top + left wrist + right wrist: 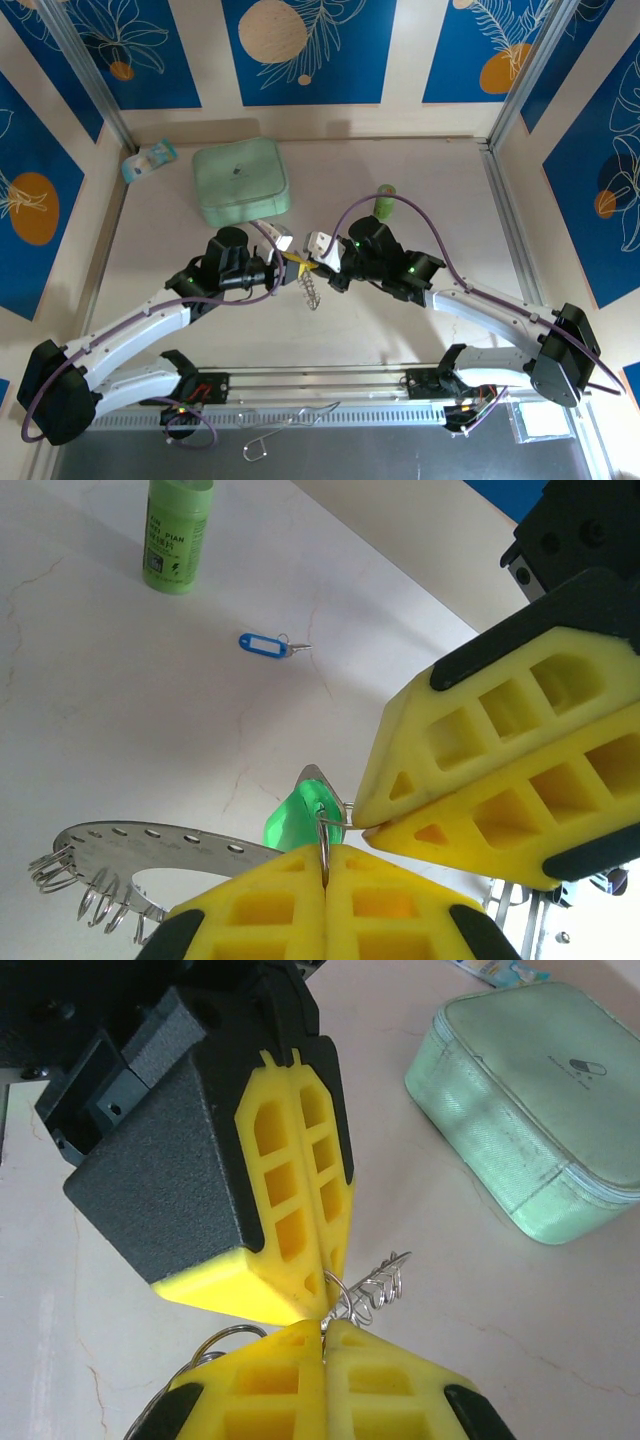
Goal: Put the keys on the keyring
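My left gripper (290,259) and right gripper (313,266) meet tip to tip above the table's middle. In the left wrist view my left gripper (327,865) is shut on a small wire ring that runs through the head of the green key (295,820). My right gripper (365,825) pinches a thin wire at the same spot. The keyring (150,845), a silvery arc with holes and small wire loops, sits just below the fingers. Its loops (378,1282) show beyond my shut right gripper (322,1328). The blue key (262,645) lies alone on the table.
A mint-green square case (241,181) stands at the back left, with a small packet (150,160) beside it. An upright green cylinder (384,203) stands behind the right gripper. Metal frame rails run along both sides of the table.
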{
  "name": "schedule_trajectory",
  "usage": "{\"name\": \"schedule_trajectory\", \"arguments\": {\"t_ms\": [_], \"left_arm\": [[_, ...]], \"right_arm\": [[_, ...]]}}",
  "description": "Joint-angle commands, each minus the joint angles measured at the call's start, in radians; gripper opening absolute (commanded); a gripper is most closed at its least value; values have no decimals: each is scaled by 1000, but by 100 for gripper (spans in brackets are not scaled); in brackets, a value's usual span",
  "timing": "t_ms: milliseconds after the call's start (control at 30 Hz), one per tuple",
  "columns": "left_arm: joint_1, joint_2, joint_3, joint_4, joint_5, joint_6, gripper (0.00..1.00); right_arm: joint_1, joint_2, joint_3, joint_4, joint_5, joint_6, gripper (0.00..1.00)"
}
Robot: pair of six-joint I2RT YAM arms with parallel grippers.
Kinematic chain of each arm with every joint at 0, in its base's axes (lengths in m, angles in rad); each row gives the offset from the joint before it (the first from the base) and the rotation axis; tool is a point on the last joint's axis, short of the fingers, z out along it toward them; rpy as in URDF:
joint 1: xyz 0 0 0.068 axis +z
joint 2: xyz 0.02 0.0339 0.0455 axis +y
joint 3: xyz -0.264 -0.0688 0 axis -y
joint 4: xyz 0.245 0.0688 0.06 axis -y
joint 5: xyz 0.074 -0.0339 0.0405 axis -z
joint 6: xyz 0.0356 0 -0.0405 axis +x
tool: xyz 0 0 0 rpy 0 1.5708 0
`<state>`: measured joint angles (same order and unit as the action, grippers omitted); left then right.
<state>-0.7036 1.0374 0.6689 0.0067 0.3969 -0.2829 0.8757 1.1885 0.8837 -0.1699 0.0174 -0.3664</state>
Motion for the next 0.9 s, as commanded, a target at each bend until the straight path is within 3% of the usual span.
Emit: {"name": "schedule_trajectory", "arguments": {"t_ms": [0,867], "left_arm": [[-13,-7,22,82,30,9,0],[-13,-33,-12,141,67,61,0]], "right_arm": [[4,3,30,-35,-86,12,0],[-17,20,68,-139,-156,18,0]]}}
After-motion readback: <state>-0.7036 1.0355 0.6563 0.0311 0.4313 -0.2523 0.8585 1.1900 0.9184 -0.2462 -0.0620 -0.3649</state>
